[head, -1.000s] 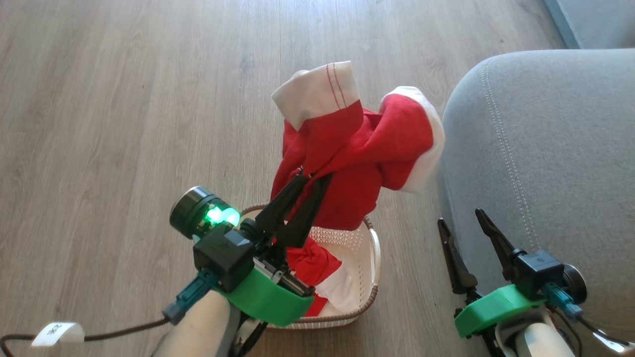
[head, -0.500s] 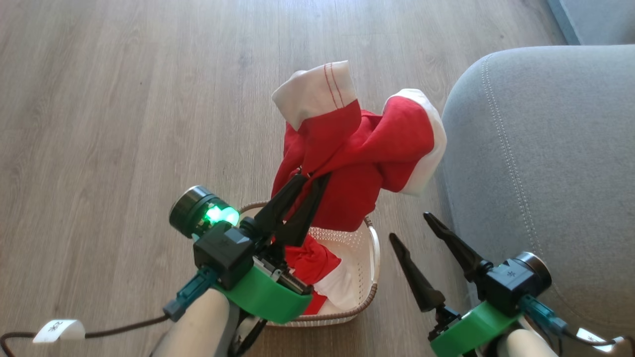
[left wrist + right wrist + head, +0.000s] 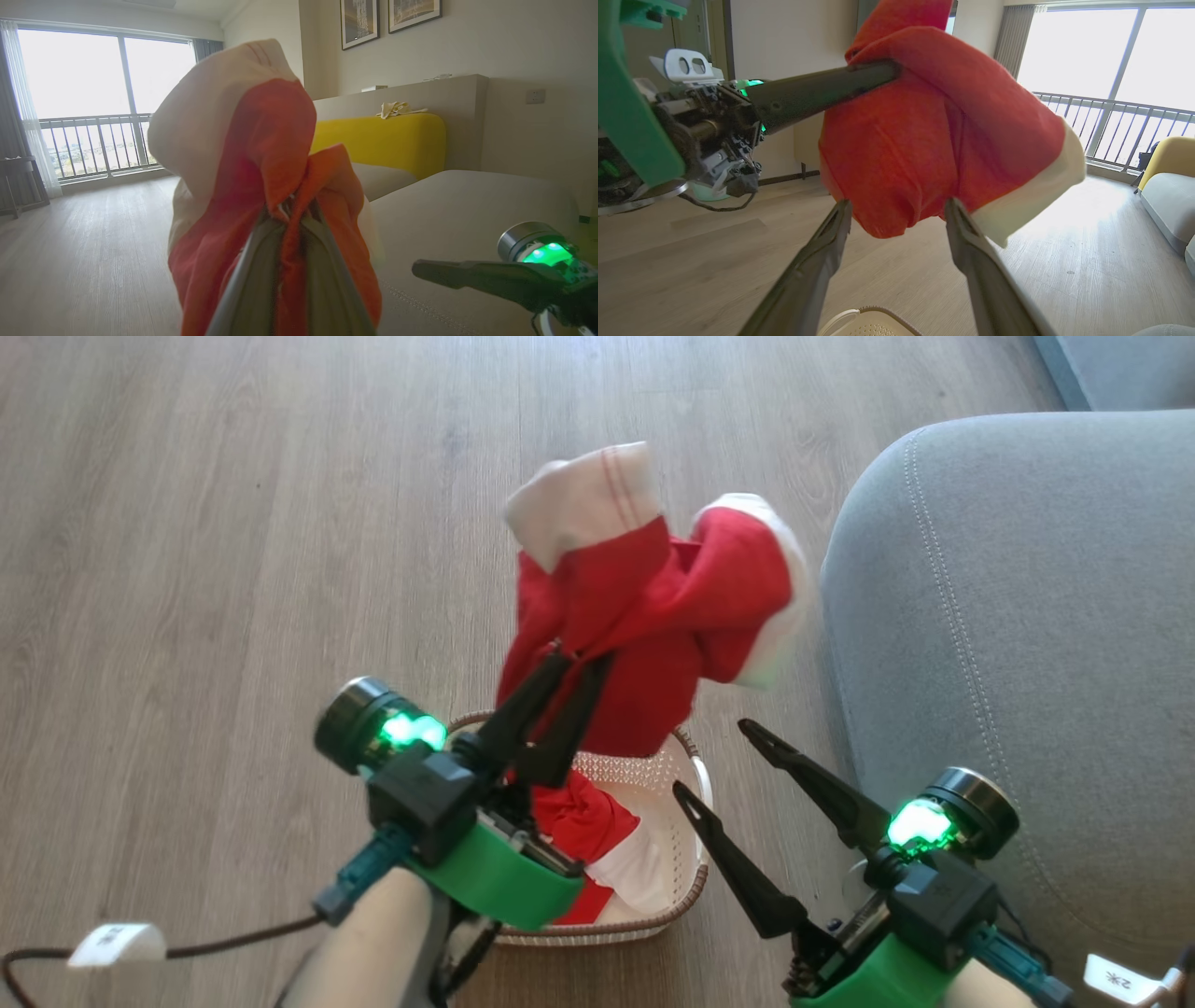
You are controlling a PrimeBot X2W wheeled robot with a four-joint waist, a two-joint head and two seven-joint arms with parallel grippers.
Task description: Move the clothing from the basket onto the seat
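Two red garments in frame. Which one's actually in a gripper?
The upper garment, bunched and hanging above the basket, pinched by the shut left gripper. The other garment lies inside the basket, untouched.

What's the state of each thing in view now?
Cream perforated plastic basket: upright on floor, one garment inside.
Red-and-white fabric garment in basket: crumpled.
Lifted red fabric garment, white trim: hanging from left pincer.
Grey upholstered seat: no clothing visible on it.
Left pincer: shut on lifted garment.
Right pincer: open, empty.
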